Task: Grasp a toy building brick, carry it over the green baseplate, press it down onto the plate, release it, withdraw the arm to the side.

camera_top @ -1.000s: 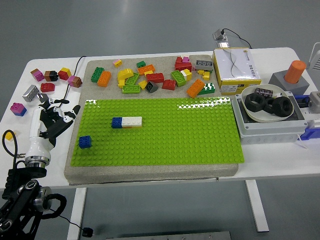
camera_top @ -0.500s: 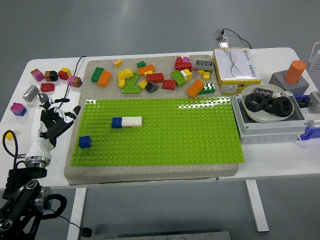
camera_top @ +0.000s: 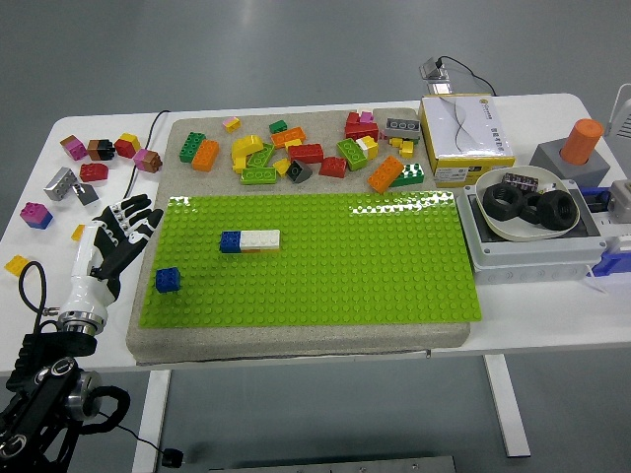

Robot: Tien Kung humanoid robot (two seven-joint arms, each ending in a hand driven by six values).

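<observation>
The green baseplate (camera_top: 325,261) lies on a grey mat in the middle of the table. A blue brick (camera_top: 168,280) sits on its left edge. A row of blue, white and yellow bricks (camera_top: 249,241) sits left of centre. Several loose bricks (camera_top: 306,153) lie on the mat behind the plate. My left hand (camera_top: 116,235) is over the table just left of the plate, fingers spread, holding nothing. It is apart from the blue brick. The right arm is out of view.
More loose bricks (camera_top: 94,158) lie at the far left, with yellow pieces (camera_top: 17,264) near my left arm. A yellow-and-white box (camera_top: 463,138) and a grey bin with a bowl of black rings (camera_top: 527,209) stand at the right.
My left hand has shifted slightly and spread its fingers wider, uncovering a small yellow piece at the table's left. The bricks on the plate have not moved.
</observation>
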